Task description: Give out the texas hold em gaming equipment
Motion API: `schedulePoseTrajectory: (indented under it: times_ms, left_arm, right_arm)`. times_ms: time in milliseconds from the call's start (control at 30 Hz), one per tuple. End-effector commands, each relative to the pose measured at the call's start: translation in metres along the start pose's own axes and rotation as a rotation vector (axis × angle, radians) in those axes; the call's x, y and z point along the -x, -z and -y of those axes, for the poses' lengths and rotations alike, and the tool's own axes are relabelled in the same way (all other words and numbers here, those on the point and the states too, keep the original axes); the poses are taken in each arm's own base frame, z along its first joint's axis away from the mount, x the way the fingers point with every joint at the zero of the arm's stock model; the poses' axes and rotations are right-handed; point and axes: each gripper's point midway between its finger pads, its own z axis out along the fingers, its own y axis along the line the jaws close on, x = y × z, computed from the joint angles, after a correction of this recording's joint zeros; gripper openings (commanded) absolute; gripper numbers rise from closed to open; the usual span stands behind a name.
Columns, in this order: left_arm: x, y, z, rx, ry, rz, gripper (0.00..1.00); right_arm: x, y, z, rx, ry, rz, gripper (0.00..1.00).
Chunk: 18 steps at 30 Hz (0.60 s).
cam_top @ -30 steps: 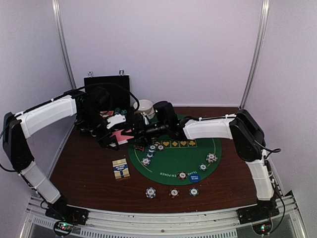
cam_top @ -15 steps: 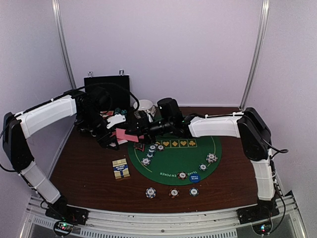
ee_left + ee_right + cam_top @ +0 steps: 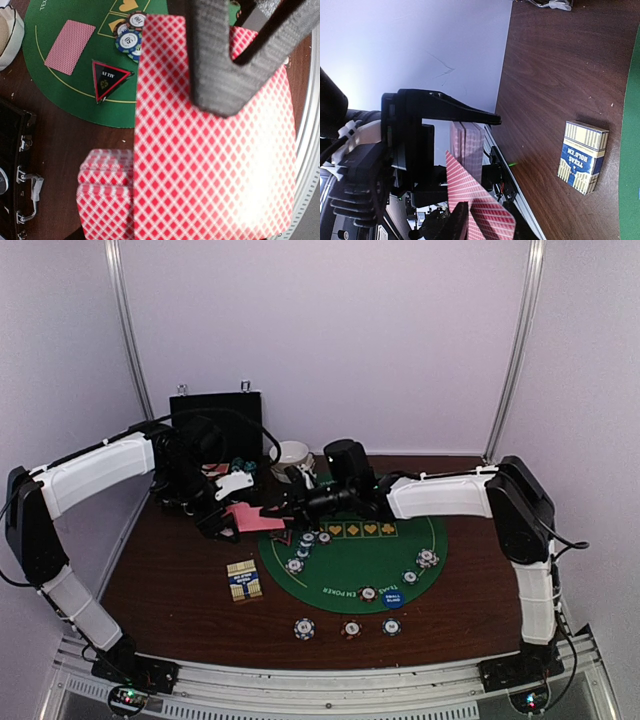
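**A:** What is laid out, biggest first?

**B:** A brown table [image 3: 180,580] with a round green mat [image 3: 350,565] on it. A black case [image 3: 215,415] stands at the back left, and white bowls [image 3: 293,455] are stacked just right of it.

**A:** And the arms?

**B:** They meet over the mat's far-left edge. The left gripper [image 3: 232,523] is clamped tight on the deck [image 3: 470,142] of pink-backed cards and holds it clear of the table. The right gripper [image 3: 462,227] has its fingers narrowed onto a single card [image 3: 472,192], which sticks out from the deck.

**A:** What about the smaller things?

**B:** A card box [image 3: 244,580] lies on the wood just left of the mat. One face-down card [image 3: 70,43] lies on the mat, with the red triangle token [image 3: 109,80] near it at the rim. The blue disc [image 3: 392,599] sits at the mat's near edge. Some chips [image 3: 300,552] are on the mat, and three more chips lie in a row on the wood nearer the arm bases.
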Motion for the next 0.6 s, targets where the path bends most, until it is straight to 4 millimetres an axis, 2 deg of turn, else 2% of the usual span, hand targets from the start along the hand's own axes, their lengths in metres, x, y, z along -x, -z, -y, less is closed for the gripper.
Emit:
schedulePoseTrajectory:
  times_ms: [0, 200, 333, 567]
  left_arm:
    - [0.005, 0.0, -0.001, 0.009, -0.02, 0.021, 0.0]
    - [0.002, -0.001, -0.001, 0.011, -0.016, 0.013, 0.0]
    - [0.001, -0.001, -0.002, 0.018, -0.017, 0.008, 0.0]
    - [-0.001, -0.002, -0.004, 0.027, -0.016, -0.003, 0.0]
  right_arm:
    - [0.0, 0.02, -0.021, 0.019, 0.037, 0.02, 0.22]
    - [-0.001, 0.033, -0.02, 0.01, 0.027, 0.032, 0.09]
    - [0.006, 0.047, -0.021, 0.01, 0.02, 0.056, 0.0]
    - [0.031, 0.08, -0.016, -0.004, 0.014, 0.109, 0.0]
